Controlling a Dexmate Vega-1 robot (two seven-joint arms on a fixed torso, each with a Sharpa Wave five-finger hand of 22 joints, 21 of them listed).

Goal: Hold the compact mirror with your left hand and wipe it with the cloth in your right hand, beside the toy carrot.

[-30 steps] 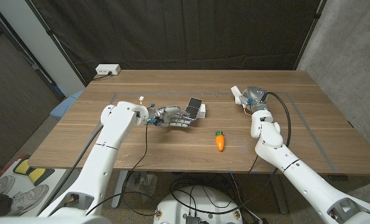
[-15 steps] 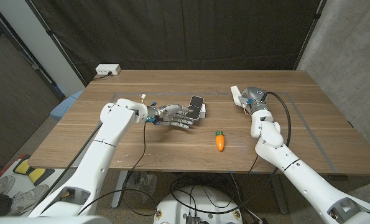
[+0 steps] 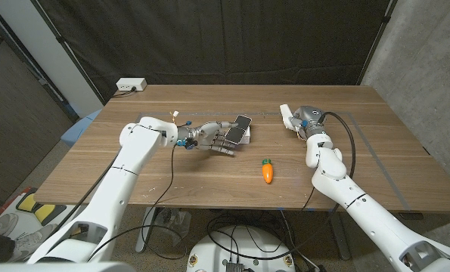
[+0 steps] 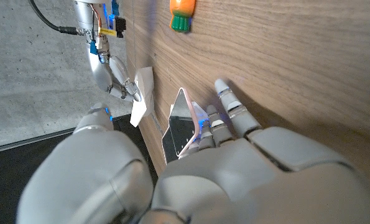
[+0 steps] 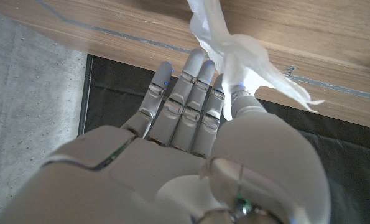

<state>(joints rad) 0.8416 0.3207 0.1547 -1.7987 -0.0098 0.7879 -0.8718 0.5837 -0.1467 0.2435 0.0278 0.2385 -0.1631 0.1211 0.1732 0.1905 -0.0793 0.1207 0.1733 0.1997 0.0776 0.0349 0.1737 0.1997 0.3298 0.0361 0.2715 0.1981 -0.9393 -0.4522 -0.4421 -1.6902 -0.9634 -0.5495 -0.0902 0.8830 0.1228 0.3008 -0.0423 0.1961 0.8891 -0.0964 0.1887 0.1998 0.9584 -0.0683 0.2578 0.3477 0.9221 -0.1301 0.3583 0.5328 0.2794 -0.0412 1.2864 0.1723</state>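
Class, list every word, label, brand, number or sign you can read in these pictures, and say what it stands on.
None can be read.
Compact mirror in the left hand: no lettering shows.
Cloth in the right hand: plain white.
Toy carrot: no print.
White box at the table's far edge: any marking is too small to read.

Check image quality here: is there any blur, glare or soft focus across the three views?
Head view: evenly lit and sharp; the left hand casts a soft shadow. Left wrist view: the near hand is soft, the compact mirror and toy carrot clearer. Right wrist view: the cloth is overexposed, its detail washed out.
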